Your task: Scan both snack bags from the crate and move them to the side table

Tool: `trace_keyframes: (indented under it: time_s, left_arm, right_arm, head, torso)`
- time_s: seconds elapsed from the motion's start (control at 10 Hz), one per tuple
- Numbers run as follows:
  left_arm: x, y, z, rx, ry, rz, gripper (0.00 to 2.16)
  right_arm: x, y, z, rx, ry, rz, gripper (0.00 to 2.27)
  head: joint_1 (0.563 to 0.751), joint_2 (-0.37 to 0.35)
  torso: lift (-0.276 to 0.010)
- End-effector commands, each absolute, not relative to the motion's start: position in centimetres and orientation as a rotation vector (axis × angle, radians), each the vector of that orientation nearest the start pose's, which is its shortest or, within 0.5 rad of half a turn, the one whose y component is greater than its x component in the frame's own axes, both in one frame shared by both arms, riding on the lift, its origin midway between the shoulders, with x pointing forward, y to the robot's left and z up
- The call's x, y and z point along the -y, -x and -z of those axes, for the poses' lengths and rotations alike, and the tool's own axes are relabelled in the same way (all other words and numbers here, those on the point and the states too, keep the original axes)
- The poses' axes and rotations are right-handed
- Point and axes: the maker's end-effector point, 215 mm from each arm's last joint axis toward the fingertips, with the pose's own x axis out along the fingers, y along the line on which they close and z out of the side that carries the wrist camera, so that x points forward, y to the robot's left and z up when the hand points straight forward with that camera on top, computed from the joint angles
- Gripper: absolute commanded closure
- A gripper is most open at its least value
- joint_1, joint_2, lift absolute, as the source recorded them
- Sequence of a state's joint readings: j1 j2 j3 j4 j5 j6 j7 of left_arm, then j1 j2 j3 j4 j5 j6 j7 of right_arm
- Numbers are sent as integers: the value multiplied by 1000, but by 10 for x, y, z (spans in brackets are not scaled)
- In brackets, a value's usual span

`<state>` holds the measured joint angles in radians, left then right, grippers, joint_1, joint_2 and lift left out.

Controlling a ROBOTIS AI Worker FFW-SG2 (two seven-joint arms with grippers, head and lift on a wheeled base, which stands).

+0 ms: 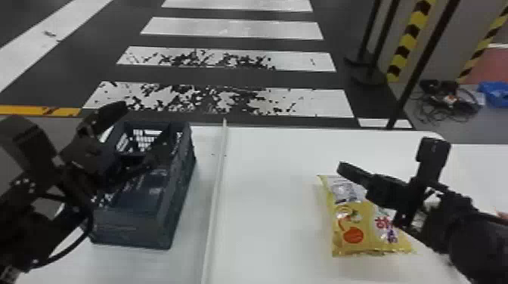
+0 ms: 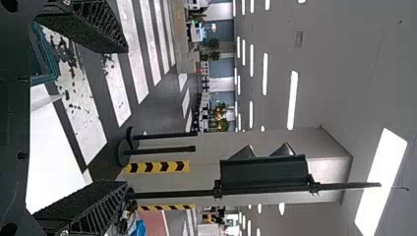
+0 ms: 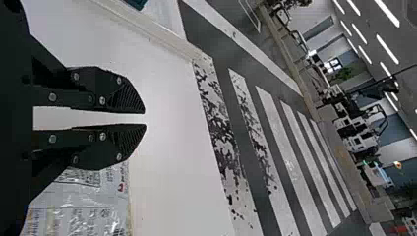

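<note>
Snack bag, yellow with white and orange print, lying flat on the right-hand part of the white surface. Over its far edge, the right gripper: jaws almost together, a narrow gap between them, nothing held. Left gripper by the crate, jaws spread wide and empty. Can't tell from here whether a second bag lies inside; the arm covers much of the opening. Risks, as I judge them: so narrow a gap would push or crumple the slick film if the right arm came down now; a pinch on one corner might let the bag swing or slip. On the left, wide jaws could catch the crate's rim and drag it. The raised strip between crate and bag could snag anything carried low. Past the surface, a painted crosswalk, scuffed black in its nearer bars; cables heaped on the floor at right; yellow-and-black striping; a traffic light on a dark pole.
</note>
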<state>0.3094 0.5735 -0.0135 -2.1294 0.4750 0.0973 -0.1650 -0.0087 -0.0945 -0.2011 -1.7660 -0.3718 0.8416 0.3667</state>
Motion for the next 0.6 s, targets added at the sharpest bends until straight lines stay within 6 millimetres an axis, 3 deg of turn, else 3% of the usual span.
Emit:
trace_keyframes:
  time_s: [0.0, 0.2, 0.5]
  left_arm:
    - [-212, -483, 240, 51, -65, 466, 33]
    - [-219, -475, 244, 51, -61, 462, 33]
    - [-219, -473, 240, 68, -52, 461, 33]
  right_arm:
    - [224, -576, 427, -526, -359, -321, 2132]
    - [220, -602, 441, -538, -312, -325, 2132]
    - [227, -610, 461, -590, -238, -322, 2132]
  head:
    - [695, -14]
    - [695, -11]
    - [695, 0]
  torso:
    - [-95]
    - [-95]
    - [-95]
